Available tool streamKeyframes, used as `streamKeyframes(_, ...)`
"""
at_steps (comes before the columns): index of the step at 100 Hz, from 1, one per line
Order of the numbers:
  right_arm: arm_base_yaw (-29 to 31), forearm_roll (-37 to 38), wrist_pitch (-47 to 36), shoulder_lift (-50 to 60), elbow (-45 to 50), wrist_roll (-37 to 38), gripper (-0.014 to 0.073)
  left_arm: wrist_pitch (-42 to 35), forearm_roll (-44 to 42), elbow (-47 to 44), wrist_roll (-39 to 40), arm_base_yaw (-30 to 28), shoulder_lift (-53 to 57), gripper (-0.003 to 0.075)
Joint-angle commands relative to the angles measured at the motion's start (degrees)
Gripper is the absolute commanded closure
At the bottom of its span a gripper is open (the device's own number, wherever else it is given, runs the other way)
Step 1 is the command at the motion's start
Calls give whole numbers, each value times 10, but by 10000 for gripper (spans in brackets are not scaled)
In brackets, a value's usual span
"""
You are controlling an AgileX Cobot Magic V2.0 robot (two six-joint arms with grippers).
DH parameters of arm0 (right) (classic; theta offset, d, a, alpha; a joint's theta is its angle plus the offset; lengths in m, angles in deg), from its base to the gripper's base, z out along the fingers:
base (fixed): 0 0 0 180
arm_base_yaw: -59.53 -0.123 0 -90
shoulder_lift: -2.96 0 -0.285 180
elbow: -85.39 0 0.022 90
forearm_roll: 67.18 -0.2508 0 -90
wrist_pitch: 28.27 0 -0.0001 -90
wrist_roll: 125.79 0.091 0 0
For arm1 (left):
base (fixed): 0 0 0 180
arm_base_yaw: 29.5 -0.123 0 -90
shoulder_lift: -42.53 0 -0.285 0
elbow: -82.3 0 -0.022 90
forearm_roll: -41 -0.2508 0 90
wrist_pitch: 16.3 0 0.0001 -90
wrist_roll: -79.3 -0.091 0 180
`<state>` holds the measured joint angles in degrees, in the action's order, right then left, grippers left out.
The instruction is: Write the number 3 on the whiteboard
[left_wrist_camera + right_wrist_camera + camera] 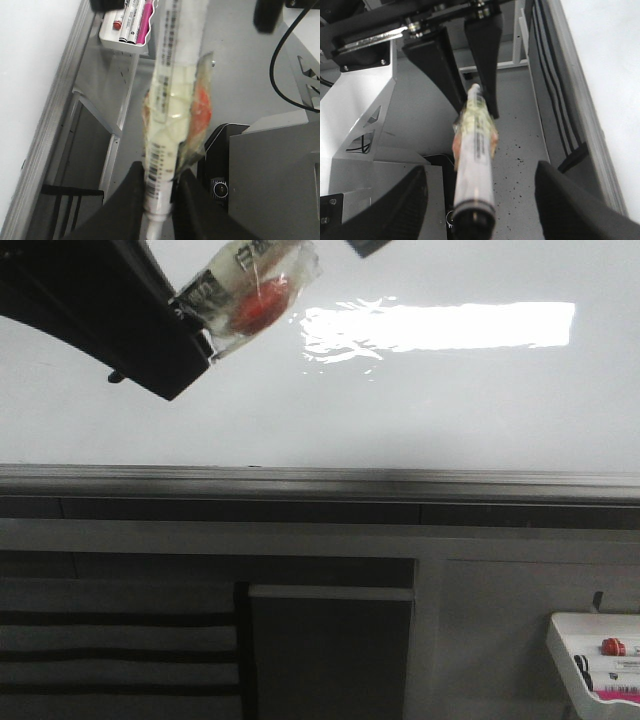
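The whiteboard [450,410] fills the upper front view, glossy white with a bright light reflection. No number 3 shows on the part of it I can see. My left gripper [155,200] is shut on the tail of a white marker [170,75] wrapped in crinkled clear plastic with a red patch. In the front view this marker [250,290] is held in front of the board's upper left. In the right wrist view its black end [472,215] lies between the fingers of my right gripper [480,170]. That gripper stands wide open and touches nothing.
A grey metal rail [320,480] runs along the board's lower edge. A small white tray [570,640] with several markers hangs at the lower right, below the board. A black cable [280,65] and grey robot base plates [365,125] lie behind the arms.
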<state>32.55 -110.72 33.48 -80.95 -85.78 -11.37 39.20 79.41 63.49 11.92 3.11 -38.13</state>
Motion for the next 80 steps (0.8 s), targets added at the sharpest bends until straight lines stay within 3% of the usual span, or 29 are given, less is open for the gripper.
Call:
streamKeyframes(1,-11,-20,-23,1,-22,-12,184,-9,30,19,-2,5,16,739)
streamKeyframes(30,-35,-17,-38,-13,-32,-20,197,-9,30,19,-2,5,16,739)
streamKeyframes(61,-35,-12,-28,-16,-39,-19,349,-9,30,19,-2,5,16,739)
streamKeyframes(80,-35,-12,-27,-16,-39,-19,519,-15,30,19,-2,5,16,739)
